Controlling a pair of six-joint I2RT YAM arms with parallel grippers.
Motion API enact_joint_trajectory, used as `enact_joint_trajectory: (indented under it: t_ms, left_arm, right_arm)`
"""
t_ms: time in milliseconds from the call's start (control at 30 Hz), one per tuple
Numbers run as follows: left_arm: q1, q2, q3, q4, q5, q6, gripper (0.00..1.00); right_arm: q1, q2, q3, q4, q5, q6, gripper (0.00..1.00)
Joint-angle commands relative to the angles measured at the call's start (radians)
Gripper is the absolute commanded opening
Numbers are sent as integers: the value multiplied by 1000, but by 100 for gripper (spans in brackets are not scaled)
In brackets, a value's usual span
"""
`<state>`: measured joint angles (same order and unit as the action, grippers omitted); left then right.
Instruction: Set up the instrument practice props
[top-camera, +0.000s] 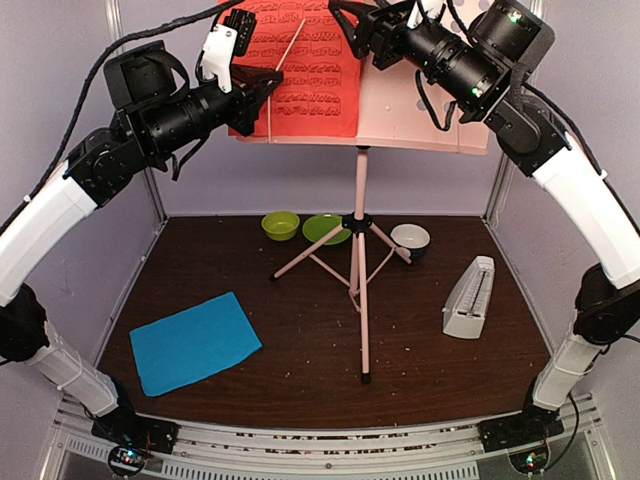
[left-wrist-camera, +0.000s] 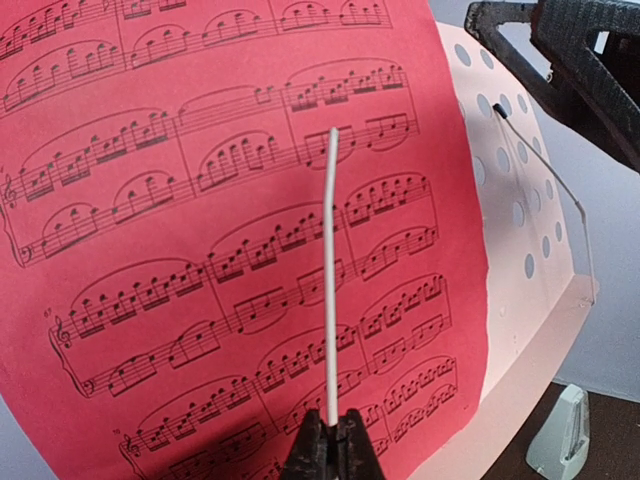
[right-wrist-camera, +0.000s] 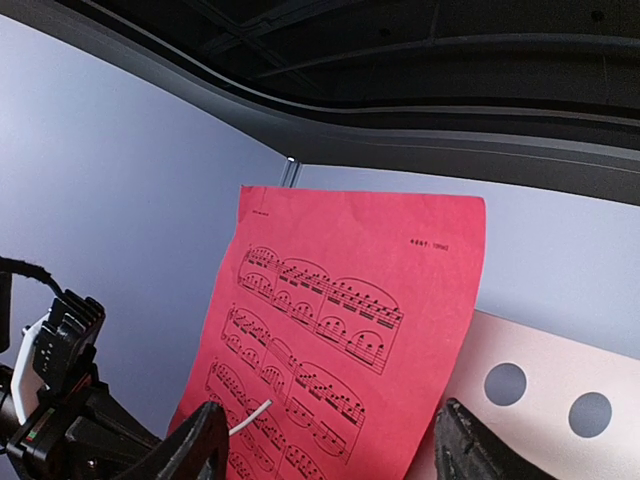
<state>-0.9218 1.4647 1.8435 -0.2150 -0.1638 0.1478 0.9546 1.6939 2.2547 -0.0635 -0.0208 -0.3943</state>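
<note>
Now, red page (left-wrist-camera: 180, 250) behind white rod (left-wrist-camera: 329, 280)

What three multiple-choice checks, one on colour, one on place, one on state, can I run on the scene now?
1. The page on the music stand is: A red; B cyan; C white.
2. The cyan page lies: A on the stand; B flat on the table; C in a gripper.
3. The left gripper is: A open; B shut on a thin white rod; C shut on nothing.
Answers: A, the red page leans there; B, it lies near left; B, its tips pinch the rod.
</note>
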Motion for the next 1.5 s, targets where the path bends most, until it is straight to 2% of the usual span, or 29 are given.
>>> enact_joint_trajectory:
  t_ms: [0, 133, 300, 533, 667, 867, 967, 1133, 1333, 1467]
  left_arm:
    - [-3, -1, -8, 40, 22, 27, 0]
    - [-3, 0, -6, 40, 9, 28, 0]
    - [-3, -2, -7, 39, 2, 33, 19]
    - [-3, -2, -7, 47, 10, 32, 37]
    - [-3, -9, -1, 46, 24, 33, 62]
    - [-5, -16, 34, 7, 29, 30, 90]
    - [-8, -35, 31, -8, 32, 29, 94]
    - [-12, -95, -7, -26, 6, 30, 95]
    - [-11, -193, -71, -44, -129, -30, 98]
    - [-8, -211, -53, -177, -206, -84, 98]
  right_arm:
    - [-4, -6, 7, 28, 13, 16, 71]
    - [-6, -12, -3, 30, 16, 18, 72]
    - [-6, -19, -17, 32, 20, 20, 73]
    - [-7, -27, -25, 34, 24, 23, 73]
    - [-6, -32, -29, 37, 24, 28, 75]
    - [-5, -47, -45, 52, 14, 52, 78]
    - [-4, -66, -66, 63, 10, 64, 79]
    - [-5, -114, -125, 72, 10, 95, 81]
    - [-4, -188, -212, 48, -15, 173, 91]
    - [2, -235, -255, -7, -24, 217, 98]
